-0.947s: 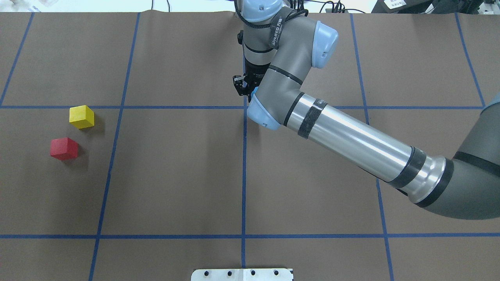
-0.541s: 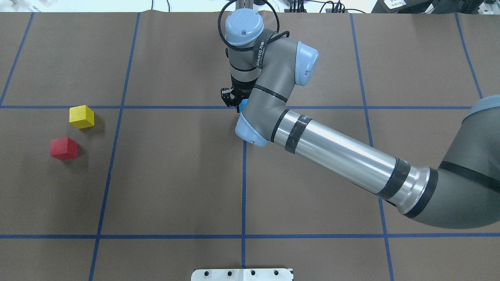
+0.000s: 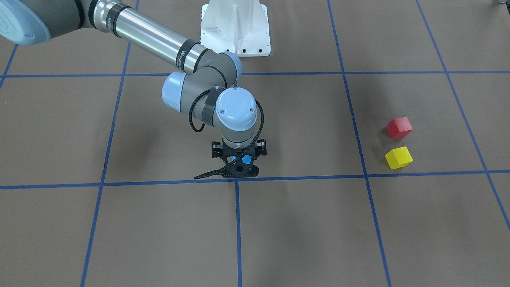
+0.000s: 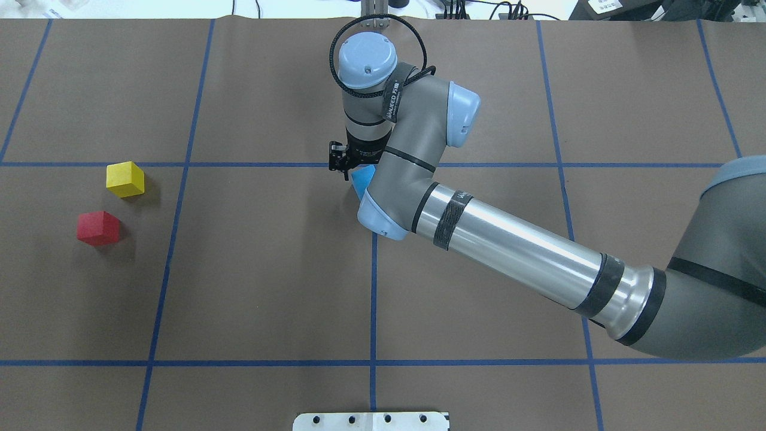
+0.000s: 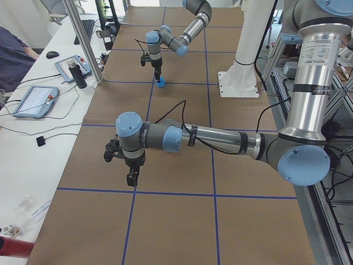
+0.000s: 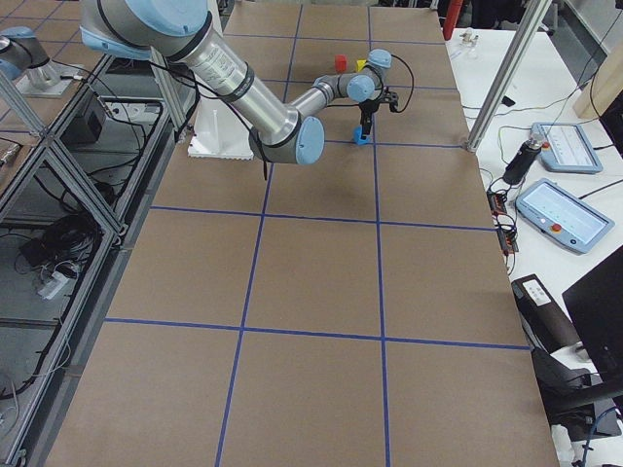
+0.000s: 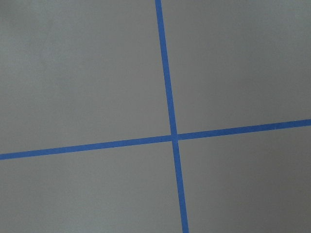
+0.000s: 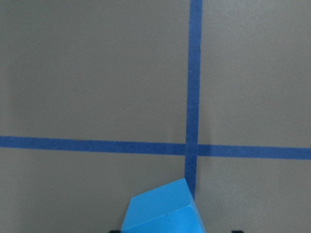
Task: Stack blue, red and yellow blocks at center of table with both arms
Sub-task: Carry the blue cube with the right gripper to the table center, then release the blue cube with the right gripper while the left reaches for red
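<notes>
I take the tape cross (image 3: 236, 181) at the middle of the worktop (image 4: 269, 269) as my reference. My right end effector (image 3: 239, 161) points straight down just on the robot's side of that cross, opening around the blue block (image 3: 246, 160). The block shows between the black fingers in the front view and at the bottom of the right wrist view.

The blue block is a cube, so it has no long axis. Its faces are turned off square to the tape lines, with one corner pointing towards the cross. It sits a little to the robot's left of the tape line that runs away from the robot.

The yellow block (image 4: 125, 179) and red block (image 4: 98, 227) lie well apart from the cross, far out on the robot's left. They are near each other but not touching. The red one is nearer the robot, and both are slightly skewed to the tape lines.

My left end effector (image 5: 132, 178) hangs over the worktop, also well to the robot's left of the cross. Only the side camera shows it, so I cannot tell whether its fingers are apart or together.
</notes>
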`<action>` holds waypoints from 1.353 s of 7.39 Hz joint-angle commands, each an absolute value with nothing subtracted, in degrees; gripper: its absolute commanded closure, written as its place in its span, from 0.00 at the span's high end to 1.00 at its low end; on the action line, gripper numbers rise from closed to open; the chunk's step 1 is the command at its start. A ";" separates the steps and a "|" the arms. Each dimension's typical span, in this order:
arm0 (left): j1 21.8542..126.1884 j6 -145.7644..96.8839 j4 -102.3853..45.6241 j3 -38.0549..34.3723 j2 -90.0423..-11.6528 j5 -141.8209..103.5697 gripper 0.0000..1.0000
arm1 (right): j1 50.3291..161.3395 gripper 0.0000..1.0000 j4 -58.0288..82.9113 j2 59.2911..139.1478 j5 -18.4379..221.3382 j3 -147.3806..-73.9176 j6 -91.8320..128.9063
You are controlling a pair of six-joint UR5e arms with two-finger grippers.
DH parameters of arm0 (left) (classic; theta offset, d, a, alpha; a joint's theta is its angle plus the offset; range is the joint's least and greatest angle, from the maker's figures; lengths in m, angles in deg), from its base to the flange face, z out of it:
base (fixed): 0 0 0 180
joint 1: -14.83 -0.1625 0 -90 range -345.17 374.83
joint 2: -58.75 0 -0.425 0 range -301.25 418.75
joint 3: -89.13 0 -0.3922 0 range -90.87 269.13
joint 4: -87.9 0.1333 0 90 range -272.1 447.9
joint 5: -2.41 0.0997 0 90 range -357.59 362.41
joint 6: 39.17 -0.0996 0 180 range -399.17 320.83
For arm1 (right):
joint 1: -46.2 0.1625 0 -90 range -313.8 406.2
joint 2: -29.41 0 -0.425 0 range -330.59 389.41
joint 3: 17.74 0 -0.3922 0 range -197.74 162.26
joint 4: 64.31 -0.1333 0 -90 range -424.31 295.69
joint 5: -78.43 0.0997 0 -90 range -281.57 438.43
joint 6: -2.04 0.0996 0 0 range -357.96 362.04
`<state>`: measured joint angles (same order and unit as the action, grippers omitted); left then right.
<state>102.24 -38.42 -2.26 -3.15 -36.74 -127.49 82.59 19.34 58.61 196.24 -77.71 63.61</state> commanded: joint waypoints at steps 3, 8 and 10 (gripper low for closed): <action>94.34 -21.33 -2.45 -7.52 -38.90 -127.32 1.00 | 91.96 0.99 26.72 66.21 205.06 -92.84 60.68; 72.09 18.87 -23.51 -13.72 -31.78 -121.20 1.00 | 104.90 0.99 30.97 78.62 205.08 -101.41 43.27; 65.39 24.52 -25.39 -13.62 -31.87 -116.52 1.00 | 105.70 0.99 30.97 79.68 205.17 -101.41 42.82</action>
<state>69.80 20.46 -23.64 -13.77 -32.02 -119.25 105.05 30.94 78.82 205.12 -101.32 43.53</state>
